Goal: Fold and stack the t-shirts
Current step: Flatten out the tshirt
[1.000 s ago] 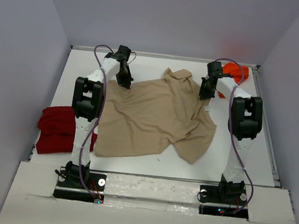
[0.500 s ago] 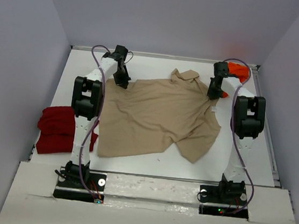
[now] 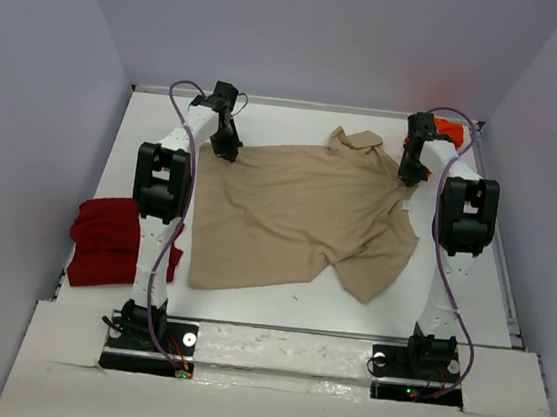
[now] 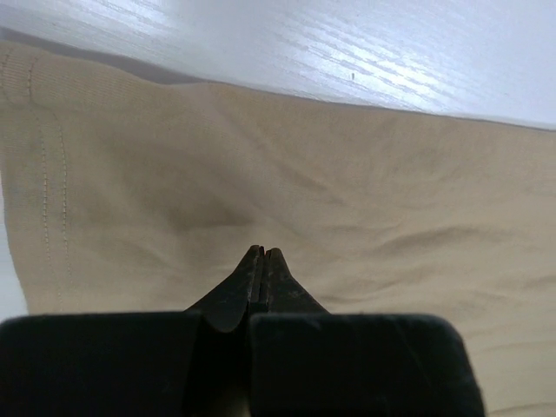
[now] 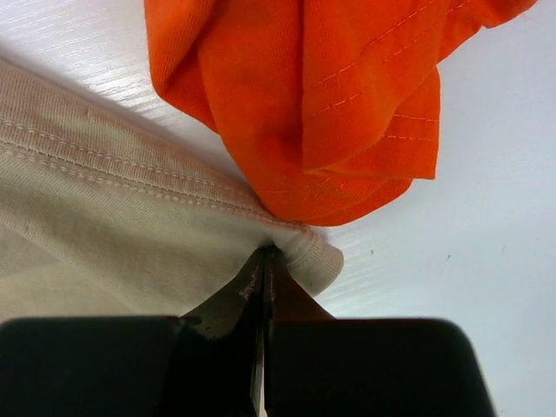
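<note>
The left gripper (image 4: 263,258) has its jaws pressed together, with no gap showing between the dark fingertips. They rest on or just over the tan t-shirt (image 3: 298,216), whose cloth draws into shallow creases running toward the tips. A double-stitched hem runs along the left side of the wrist view, and beyond the shirt's far edge lies the white table (image 3: 299,120).

The right gripper (image 5: 264,259) is likewise clamped tight, here on the rolled corner of a stitched hem of the same shirt. Just past that corner, touching it or nearly so, sits the orange t-shirt (image 5: 330,95), a bunched heap whose folds hang over the hem in the wrist view.

From above, the left gripper is over the far left corner of the tan t-shirt and the right one holds its far right corner. It is spread mostly flat across the middle of the table, with a sleeve (image 3: 357,140) at the far edge between them (the near right part still lies rumpled and folded over). The orange shirt is wedged in the far right corner. The dark red t-shirt (image 3: 104,239) lies in a crumpled pile at the near left edge, beside the left arm and apart from the tan one.
</note>
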{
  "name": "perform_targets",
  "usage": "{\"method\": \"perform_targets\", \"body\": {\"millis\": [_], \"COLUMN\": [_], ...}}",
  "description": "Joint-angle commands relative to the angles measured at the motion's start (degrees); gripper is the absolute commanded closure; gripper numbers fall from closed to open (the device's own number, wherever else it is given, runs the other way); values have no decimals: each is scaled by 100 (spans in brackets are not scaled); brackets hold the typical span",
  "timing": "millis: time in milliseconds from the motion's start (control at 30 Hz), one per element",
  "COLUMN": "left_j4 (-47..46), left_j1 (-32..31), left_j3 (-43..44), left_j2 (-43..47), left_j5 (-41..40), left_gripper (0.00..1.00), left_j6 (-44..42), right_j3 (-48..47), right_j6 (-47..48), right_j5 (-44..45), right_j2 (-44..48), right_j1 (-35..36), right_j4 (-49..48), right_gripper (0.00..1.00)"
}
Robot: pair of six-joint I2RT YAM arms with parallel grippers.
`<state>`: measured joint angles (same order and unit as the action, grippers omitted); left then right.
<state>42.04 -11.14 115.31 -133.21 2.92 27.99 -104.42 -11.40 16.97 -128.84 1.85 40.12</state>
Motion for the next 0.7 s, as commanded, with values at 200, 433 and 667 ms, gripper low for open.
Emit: {"method": "perform_targets", "body": {"millis": [200,433,667], "left_j4": [638,105,-14], "left_j1": [68,94,85], "left_j3": [1327,459,279], "left_j2": [-794,-104,560], "left_j5": [-90,-2,-633], "left_gripper": [100,100,100], "left_j6": [102,137,40], "right_j3": [9,950,818], "right_j6": [-11,93,208], "right_j5": [-439,-599,-582], "right_j2": [542,1773,2002], "right_j1": [-35,412,905], "right_j4": [-214,-1049,-1050], "right_gripper": [100,100,100]}}
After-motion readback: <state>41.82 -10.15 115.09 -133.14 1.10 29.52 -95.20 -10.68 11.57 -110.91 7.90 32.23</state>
